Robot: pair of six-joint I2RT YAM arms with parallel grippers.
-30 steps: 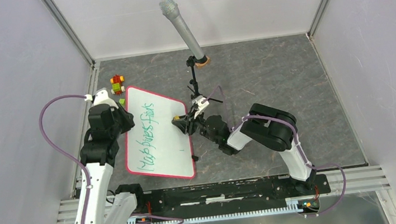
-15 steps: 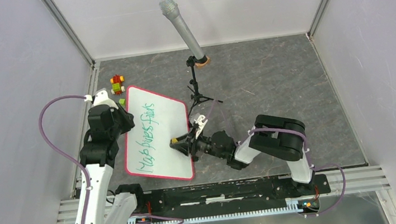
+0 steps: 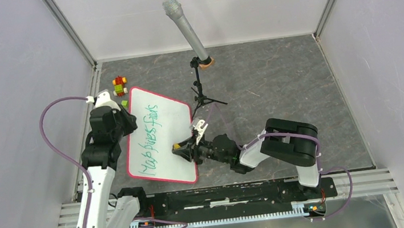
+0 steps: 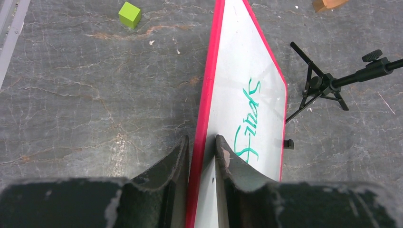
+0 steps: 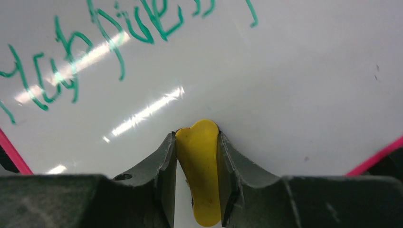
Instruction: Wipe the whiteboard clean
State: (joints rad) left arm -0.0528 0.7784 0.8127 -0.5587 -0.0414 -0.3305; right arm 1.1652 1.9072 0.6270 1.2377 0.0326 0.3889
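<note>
At the whiteboard, right pincer clamping yellow pad, left pincer clamping rim.

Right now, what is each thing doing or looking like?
whiteboard, green writing on it, not wiped.
left hand, shut on the whiteboard's rim.
right hand, shut on the yellow eraser.
yellow eraser, held over the whiteboard.
microphone, tilted on its stand.

Left arm reaching forward, left gripper pinching the whiteboard rim, right arm folded low (elbow out right), right gripper clamped around a yellow pad.
</note>
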